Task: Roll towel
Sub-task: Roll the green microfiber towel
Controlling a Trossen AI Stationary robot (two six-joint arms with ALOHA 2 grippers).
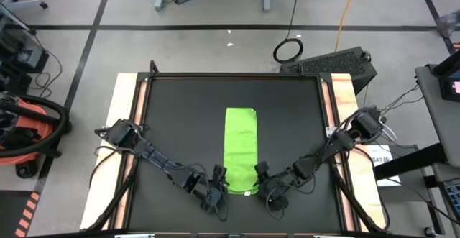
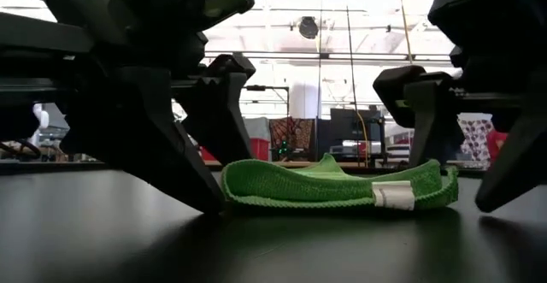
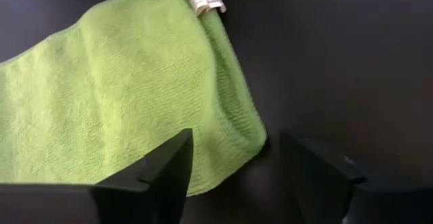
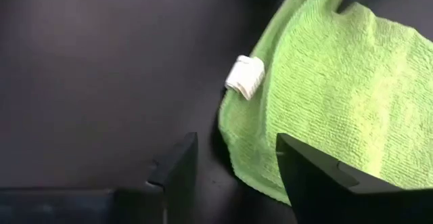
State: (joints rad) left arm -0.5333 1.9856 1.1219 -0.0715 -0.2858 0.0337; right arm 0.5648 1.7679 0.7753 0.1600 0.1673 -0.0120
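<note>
At the mat's [image 1: 172, 123] near edge, left gripper [image 1: 218, 182] and right gripper [image 1: 260, 177], fingers apart, straddle the folded towel's [image 1: 241, 148] two corners, seemingly to start an even roll.

The high view looks straight down on the whole desk [image 1: 180, 123], while the low view sits at desk height, very close behind both end effectors. Each wrist view peers past its own fingers at the towel [image 3: 122, 95] corner just ahead, which all four views share.

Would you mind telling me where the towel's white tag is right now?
In the high view the white tag sits on the towel's near end, on the side nearest the right pincer, opposite the left pincer.
</note>
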